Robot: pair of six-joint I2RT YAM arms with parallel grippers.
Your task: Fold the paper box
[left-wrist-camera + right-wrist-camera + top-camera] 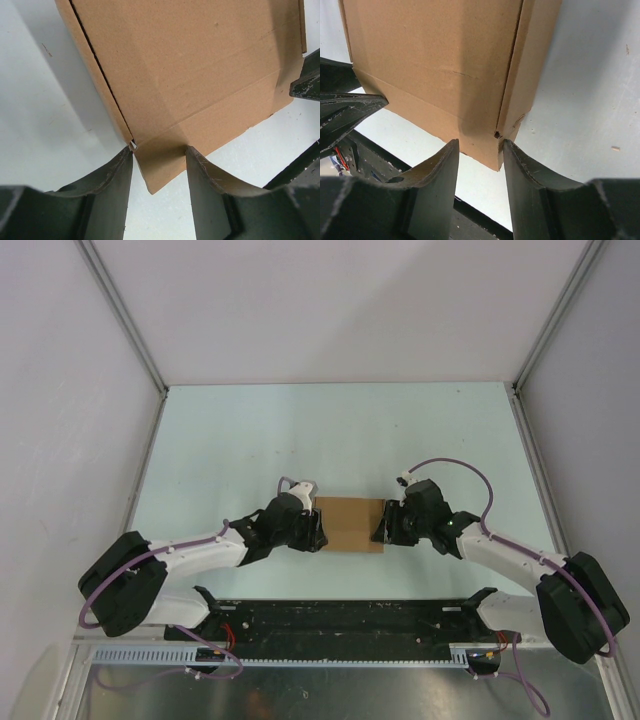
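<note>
Paper box (350,525) lay on tabletop (300,430), just below centre of top view, between 2 arms. Left end effector (314,530) sat at box's left edge, right end effector (384,526) at its right edge.

Left wrist view: fingers stood apart, straddling 1 box corner, both tips against cardboard. Could not tell whether clamped.

Right wrist view: fingers stood apart around another corner. Narrow side panel ran along frame right behind dark seam. Grip likewise could not be told.

The paper box (349,525) lies on the table (300,440) between both jaws.
</note>
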